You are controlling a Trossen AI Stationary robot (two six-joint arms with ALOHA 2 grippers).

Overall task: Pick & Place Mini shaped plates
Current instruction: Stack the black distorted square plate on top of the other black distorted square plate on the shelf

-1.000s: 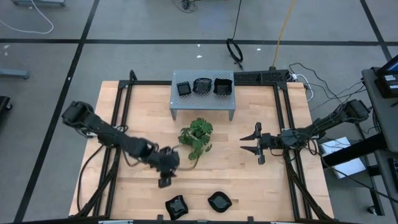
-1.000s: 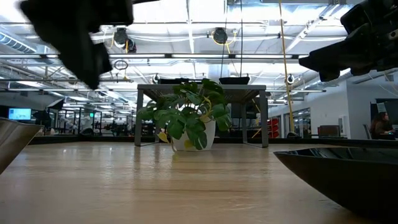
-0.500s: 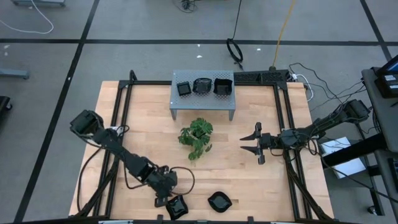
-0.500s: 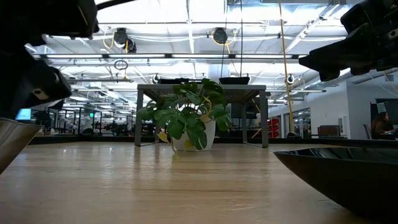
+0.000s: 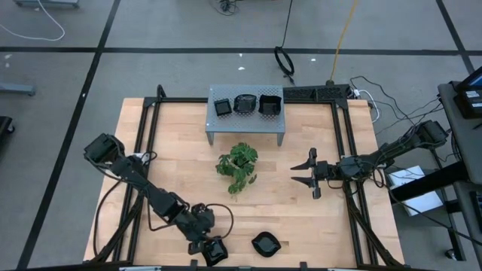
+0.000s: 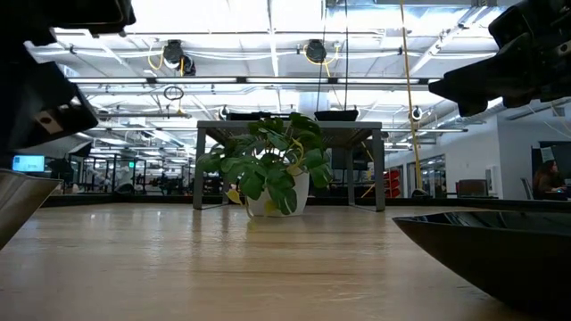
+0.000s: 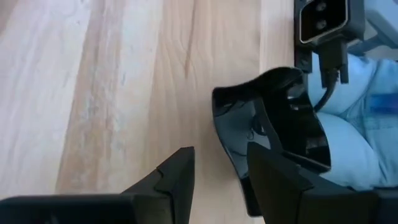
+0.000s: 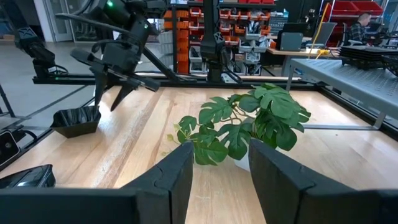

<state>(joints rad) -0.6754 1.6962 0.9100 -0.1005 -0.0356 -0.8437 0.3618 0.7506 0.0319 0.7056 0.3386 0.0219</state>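
Left tool (image 5: 204,245) hangs over the near edge of the bench (image 5: 173,162), well away from the plant (image 5: 238,164), fingers set narrowly apart and holding nothing. One finger (image 7: 283,186) stands over the rim of a wavy-edged plate (image 7: 268,134); the other is over bare wood just beside it. A second plate (image 5: 264,243) lies near along the same edge. Three more plates (image 5: 244,104) sit on the grey shelf (image 5: 245,125) beyond the plant. Right tool (image 5: 306,172) waits beside the plant, fingers part open, empty.

Risks, as judged: the plate lies close to the bench edge, so a glancing finger could push it off. The glossy rim may slip from a shallow pinch. Closing off-centre would tip it.
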